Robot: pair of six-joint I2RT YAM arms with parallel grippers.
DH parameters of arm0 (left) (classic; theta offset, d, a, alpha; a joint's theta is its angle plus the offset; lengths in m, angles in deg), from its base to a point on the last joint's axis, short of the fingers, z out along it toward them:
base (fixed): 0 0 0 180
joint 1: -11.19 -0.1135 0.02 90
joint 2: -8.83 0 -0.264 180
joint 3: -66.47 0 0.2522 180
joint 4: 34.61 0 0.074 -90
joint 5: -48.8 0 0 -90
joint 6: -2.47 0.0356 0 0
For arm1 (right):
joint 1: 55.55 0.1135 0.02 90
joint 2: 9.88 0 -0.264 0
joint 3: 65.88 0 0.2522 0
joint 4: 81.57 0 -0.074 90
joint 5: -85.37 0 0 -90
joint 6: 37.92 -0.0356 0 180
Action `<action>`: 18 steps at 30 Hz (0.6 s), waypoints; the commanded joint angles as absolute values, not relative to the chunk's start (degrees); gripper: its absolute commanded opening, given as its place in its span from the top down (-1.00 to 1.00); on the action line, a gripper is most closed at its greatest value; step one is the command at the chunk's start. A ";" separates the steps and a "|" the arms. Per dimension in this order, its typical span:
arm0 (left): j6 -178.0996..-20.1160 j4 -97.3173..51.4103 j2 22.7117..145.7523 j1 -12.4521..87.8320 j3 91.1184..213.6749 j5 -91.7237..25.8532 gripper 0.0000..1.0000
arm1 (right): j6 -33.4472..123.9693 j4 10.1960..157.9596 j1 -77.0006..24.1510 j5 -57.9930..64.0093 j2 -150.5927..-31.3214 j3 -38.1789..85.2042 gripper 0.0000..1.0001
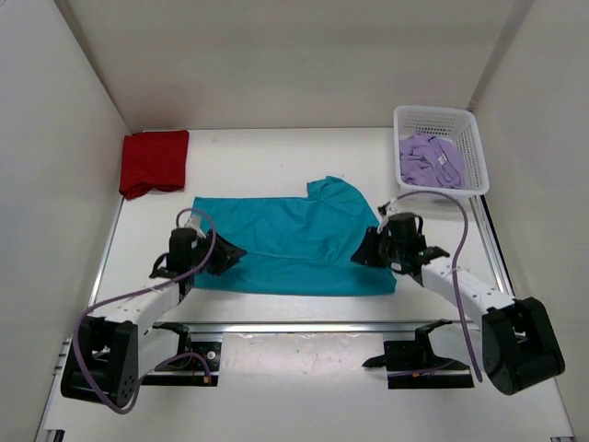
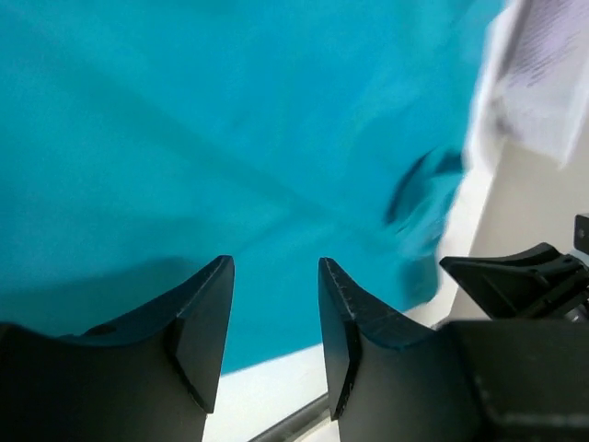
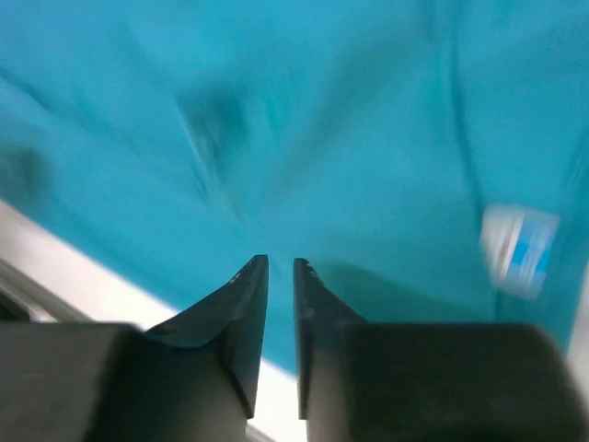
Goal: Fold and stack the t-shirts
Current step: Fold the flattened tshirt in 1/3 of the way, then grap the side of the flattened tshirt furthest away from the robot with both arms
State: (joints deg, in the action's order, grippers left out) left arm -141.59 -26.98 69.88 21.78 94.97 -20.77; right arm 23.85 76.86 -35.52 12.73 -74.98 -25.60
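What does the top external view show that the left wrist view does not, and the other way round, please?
Only the top external view: the dark red t-shirt folded at the far left, the lavender t-shirt lying in the white basket at the far right (the wrist view has only a pale blur at its top right), and the teal t-shirt in full outline. Only the left wrist view: a close look at the left gripper, fingers apart with nothing between them. Both: the teal t-shirt and the left gripper at its left edge.
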 commanded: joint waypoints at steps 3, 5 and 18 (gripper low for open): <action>-134.82 -23.40 76.56 18.49 110.87 -22.12 0.08 | 28.33 84.05 -39.73 13.83 -88.22 -5.76 1.00; -134.55 -24.71 80.62 17.79 113.27 -20.46 0.24 | 30.96 82.49 -40.25 13.30 -97.38 3.65 0.99; -132.36 -25.51 92.93 17.08 119.25 -21.07 0.58 | 43.90 66.05 -42.28 8.63 -136.87 50.59 0.22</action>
